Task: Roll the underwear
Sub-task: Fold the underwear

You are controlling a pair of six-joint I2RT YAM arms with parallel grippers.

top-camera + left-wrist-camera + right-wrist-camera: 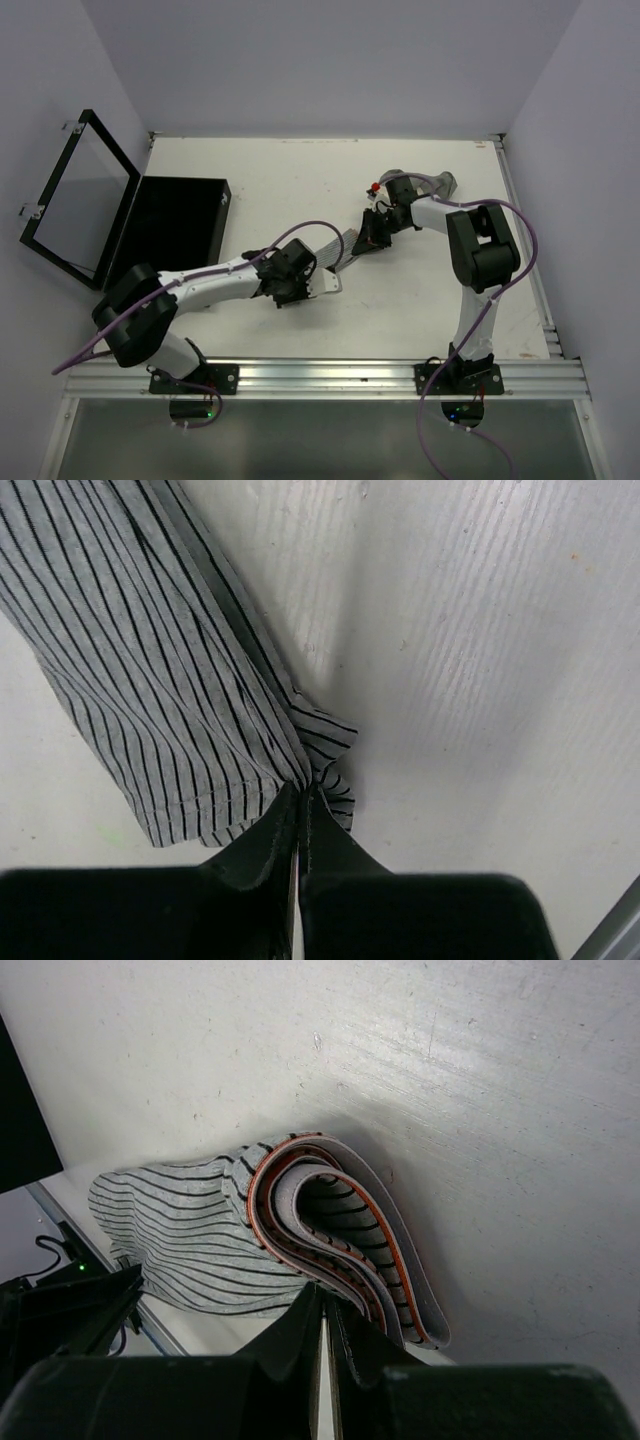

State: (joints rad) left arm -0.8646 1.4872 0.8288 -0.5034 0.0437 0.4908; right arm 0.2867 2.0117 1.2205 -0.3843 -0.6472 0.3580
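On the table (pixel 300 180), your striped grey underwear (pixel 170 680) stretches between both arms: your left gripper (pixel 303 802) pinches a hem corner, and your right gripper (pixel 324 1310) clamps the folded waistband (orange-trimmed).

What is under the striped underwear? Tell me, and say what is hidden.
Only white table shows around the striped underwear. The left claw and right claw each pinch one end. Whatever lies directly beneath the cloth is covered.
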